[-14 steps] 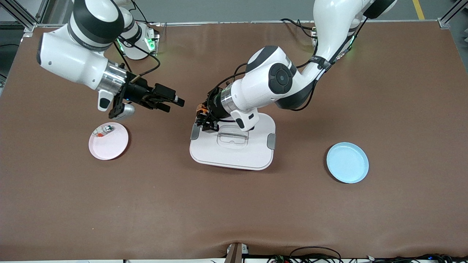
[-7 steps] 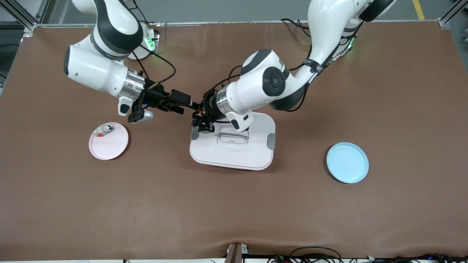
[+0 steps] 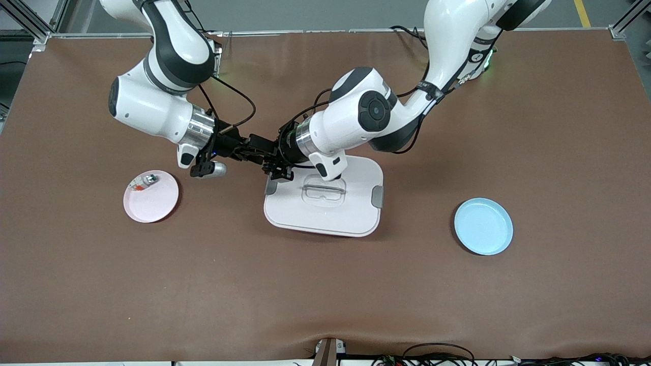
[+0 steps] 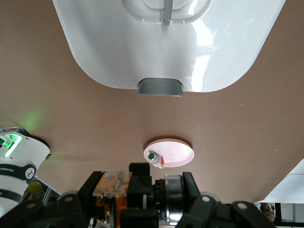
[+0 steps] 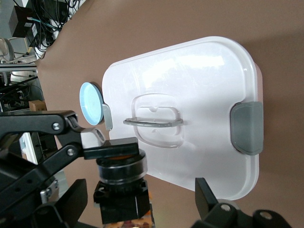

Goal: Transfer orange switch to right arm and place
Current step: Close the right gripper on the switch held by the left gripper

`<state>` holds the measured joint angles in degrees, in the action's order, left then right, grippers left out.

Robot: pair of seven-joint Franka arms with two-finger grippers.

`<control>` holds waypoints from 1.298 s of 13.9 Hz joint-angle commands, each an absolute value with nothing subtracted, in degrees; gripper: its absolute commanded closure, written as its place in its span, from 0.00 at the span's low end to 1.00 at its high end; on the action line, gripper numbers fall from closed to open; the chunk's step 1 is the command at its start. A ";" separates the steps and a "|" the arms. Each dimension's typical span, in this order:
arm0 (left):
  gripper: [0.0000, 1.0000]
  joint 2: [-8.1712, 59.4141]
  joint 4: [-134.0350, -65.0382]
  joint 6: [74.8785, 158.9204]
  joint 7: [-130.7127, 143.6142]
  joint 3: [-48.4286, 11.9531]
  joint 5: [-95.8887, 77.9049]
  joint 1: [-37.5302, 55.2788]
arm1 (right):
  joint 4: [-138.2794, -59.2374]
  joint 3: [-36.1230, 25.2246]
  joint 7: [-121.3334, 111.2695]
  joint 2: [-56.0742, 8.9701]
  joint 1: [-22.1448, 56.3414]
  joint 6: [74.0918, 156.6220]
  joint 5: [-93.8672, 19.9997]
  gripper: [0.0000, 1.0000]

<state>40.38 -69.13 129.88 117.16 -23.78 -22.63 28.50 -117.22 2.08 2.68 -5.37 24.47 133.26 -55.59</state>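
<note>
The orange switch (image 5: pixel 121 190), with a black body, a silver ring and orange markings, hangs in the air over the table beside the white lid's corner. My left gripper (image 3: pixel 276 163) is shut on it at the cap end; in the left wrist view the switch (image 4: pixel 114 187) lies across the left gripper (image 4: pixel 137 206). My right gripper (image 3: pixel 258 151) meets it from the right arm's end of the table. In the right wrist view my right gripper (image 5: pixel 142 202) is open, one finger (image 5: pixel 73 202) on each side of the switch body without touching. In the front view the switch is hidden between the two grippers.
A white lidded box (image 3: pixel 351 213) lies mid-table under the left wrist. A pink plate (image 3: pixel 155 203) holding a small silver-and-green part (image 3: pixel 148 179) lies toward the right arm's end. A blue plate (image 3: pixel 483 226) lies toward the left arm's end.
My right arm has swung from above the pink plate toward mid-table, and its open fingers now straddle the switch. My left gripper has shifted slightly toward it, still holding the switch.
</note>
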 commanded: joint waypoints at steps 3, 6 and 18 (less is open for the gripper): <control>1.00 41.22 -67.50 130.52 117.16 -23.82 -23.64 29.09 | -116.37 1.49 1.93 -5.71 24.79 131.40 -56.78 0.00; 1.00 41.13 -67.50 131.21 117.07 -23.82 -23.64 29.44 | -116.37 1.41 1.93 -5.45 24.52 129.21 -56.60 0.00; 1.00 41.13 -67.50 132.19 116.54 -23.64 -23.64 29.36 | -114.44 0.97 1.85 -5.01 23.47 127.35 -56.16 0.31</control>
